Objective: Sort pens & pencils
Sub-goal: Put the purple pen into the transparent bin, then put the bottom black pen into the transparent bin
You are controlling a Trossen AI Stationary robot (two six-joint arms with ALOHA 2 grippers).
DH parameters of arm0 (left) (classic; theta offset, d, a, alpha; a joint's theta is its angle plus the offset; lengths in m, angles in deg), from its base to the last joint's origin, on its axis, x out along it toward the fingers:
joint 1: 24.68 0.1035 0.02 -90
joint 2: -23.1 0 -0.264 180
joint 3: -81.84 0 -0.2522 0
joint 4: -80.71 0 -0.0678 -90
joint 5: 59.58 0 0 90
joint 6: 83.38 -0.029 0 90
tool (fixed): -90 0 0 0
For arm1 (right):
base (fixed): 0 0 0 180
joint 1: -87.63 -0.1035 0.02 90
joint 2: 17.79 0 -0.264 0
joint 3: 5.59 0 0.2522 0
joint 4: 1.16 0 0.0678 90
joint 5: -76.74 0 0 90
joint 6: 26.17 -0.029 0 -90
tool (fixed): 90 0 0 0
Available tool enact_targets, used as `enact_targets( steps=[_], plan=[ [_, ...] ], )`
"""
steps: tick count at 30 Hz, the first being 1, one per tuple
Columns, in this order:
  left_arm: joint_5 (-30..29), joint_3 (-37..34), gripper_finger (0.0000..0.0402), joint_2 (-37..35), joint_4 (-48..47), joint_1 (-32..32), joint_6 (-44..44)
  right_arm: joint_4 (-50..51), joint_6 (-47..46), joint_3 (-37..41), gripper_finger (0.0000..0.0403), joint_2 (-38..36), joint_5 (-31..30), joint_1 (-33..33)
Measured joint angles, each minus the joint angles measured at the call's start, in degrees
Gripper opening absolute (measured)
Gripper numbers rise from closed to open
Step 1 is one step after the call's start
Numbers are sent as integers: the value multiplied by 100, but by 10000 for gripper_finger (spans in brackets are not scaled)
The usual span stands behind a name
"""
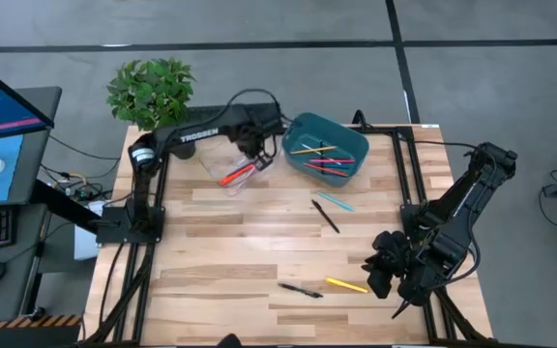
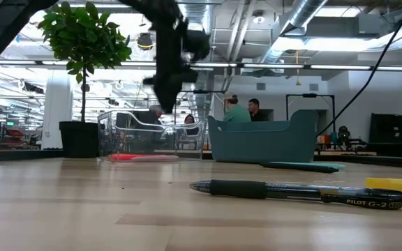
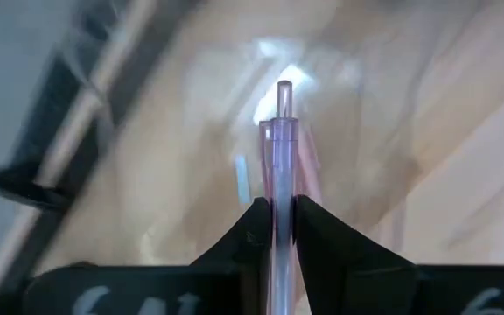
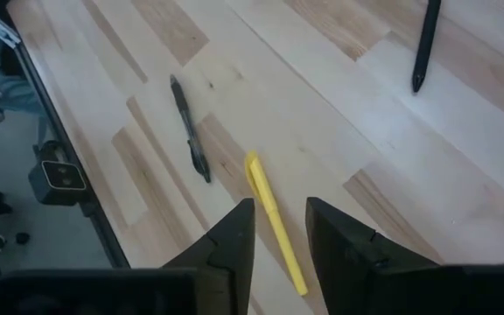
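From above, the left gripper hangs over a clear plastic bin holding red and orange sticks, beside a teal tub with more pens. A teal pen, two black pens and a yellow pen lie diagonally on the wooden table.

The left wrist view alone shows a translucent lilac pen, clamped between the fingers, pointing forward.

The right gripper, fingers apart, hovers over the yellow pen.
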Motion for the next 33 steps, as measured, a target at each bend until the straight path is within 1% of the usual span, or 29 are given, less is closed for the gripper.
enact_targets(
  steps=[3,6,10,12,15,19,22,24,25,28,30,33],
  plan=[
    [269,-755,33,-4,644,92,2,3,-1,0,125,0,1,0],
    [322,-1188,33,-15,756,110,53,-9,-2,0,125,0,1,0],
    [330,-1237,34,-30,827,96,107,-17,-2,0,123,0,1,0],
    [538,-1186,41,-31,808,98,-18,-16,-2,0,123,-1,-1,1],
    [805,-1046,74,-31,707,119,-269,-15,-2,0,123,0,-6,0],
    [831,-869,146,-33,616,191,-343,-17,-2,0,123,-2,-4,0],
    [817,-528,195,-33,209,226,-55,-19,-2,0,123,0,-1,0],
    [860,-182,214,-63,-109,175,71,-19,-2,0,123,0,-1,0],
    [924,11,218,-108,-201,93,95,-19,-2,0,123,0,-1,0],
    [1420,585,216,-426,-256,-382,-5,-19,23,0,123,0,-1,0],
    [1685,875,208,-655,-120,-852,-12,-19,46,0,123,0,-1,0],
    [1746,1108,196,-919,180,-1763,-6,-19,46,0,123,0,0,0]
  ],
)
